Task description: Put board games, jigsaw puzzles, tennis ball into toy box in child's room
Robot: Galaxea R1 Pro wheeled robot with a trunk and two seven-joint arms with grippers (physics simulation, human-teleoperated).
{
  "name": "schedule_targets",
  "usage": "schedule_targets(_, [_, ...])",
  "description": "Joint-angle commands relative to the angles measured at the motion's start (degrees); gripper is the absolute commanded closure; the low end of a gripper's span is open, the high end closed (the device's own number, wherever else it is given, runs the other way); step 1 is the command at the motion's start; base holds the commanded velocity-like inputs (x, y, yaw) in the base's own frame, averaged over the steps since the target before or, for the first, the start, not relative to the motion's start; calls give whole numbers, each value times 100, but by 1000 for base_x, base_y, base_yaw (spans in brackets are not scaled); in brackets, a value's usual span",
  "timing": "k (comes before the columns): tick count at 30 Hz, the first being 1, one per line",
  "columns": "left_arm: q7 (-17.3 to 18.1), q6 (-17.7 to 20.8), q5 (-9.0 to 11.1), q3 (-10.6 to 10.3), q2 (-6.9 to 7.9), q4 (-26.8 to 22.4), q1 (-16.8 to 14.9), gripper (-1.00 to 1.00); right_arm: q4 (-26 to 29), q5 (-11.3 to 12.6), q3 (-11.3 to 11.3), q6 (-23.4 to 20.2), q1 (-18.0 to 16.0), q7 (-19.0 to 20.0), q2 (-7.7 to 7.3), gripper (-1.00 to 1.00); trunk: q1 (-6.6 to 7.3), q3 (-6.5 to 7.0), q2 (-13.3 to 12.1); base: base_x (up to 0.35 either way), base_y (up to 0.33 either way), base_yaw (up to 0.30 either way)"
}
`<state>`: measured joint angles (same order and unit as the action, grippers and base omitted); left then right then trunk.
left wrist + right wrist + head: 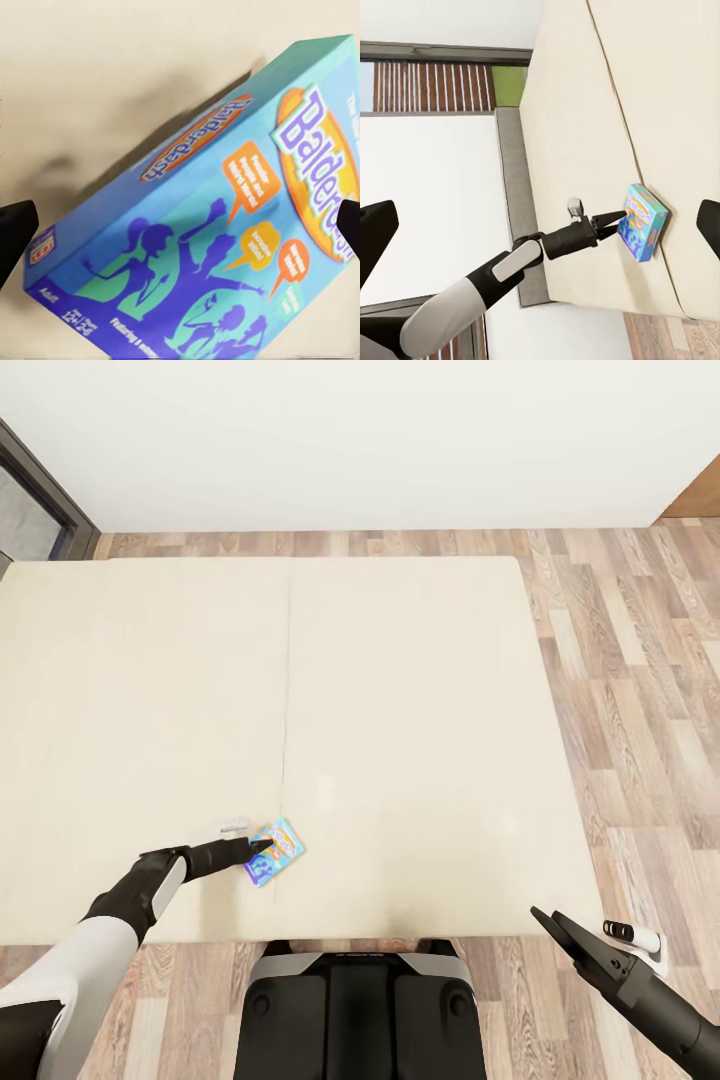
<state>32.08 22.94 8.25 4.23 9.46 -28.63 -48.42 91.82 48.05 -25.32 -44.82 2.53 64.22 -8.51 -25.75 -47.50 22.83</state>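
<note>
- My left gripper (262,847) is right at the small blue board game (274,852); in the left wrist view the two dark fingertips (15,236) sit at opposite sides of the picture with the box face (225,240) between them, so the jaws stand wide open and hold nothing yet (I can't tell whether a pad is touching the cardboard).
- The box lies flat on the bed (400,690), close to the near edge and across the mattress seam; its long axis runs on a diagonal, from the near edge up and away toward the right-hand side of the bed.
- The fingers come at it from the left, reaching over its left end; I judge the grip has to span the short width, so the wrist should square up across that diagonal before closing.
- The small grey-white thing (232,824) just beside the left arm is the camera mounted on its wrist.
- My right gripper (555,926) hangs off the near right corner of the bed, above the wood floor (640,690), fingers spread apart and empty; its wrist view sees the left arm (510,270) and the box from afar.
- The left arm is much the nearer, so this pick is its job; the toy box is somewhere else in the room.
</note>
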Motion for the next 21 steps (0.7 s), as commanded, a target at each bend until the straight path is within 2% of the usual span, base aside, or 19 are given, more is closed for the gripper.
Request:
schedule_targets(1, [12, 60, 35, 19, 0, -2, -1, -100, 3, 29, 0, -35, 2, -6, -2, -100, -4, -5, 9, 0, 0, 0])
schedule_targets(14, [1, 139, 43, 25, 55, 6, -1, -100, 3, 29, -7, -35, -7, -6, -2, -100, -4, -5, 9, 0, 0, 0])
schedule_targets(21, [42, 327, 45, 29, 50, 7, -1, -100, 3, 29, -8, -35, -6, -6, -2, -100, -4, -5, 9, 0, 0, 0])
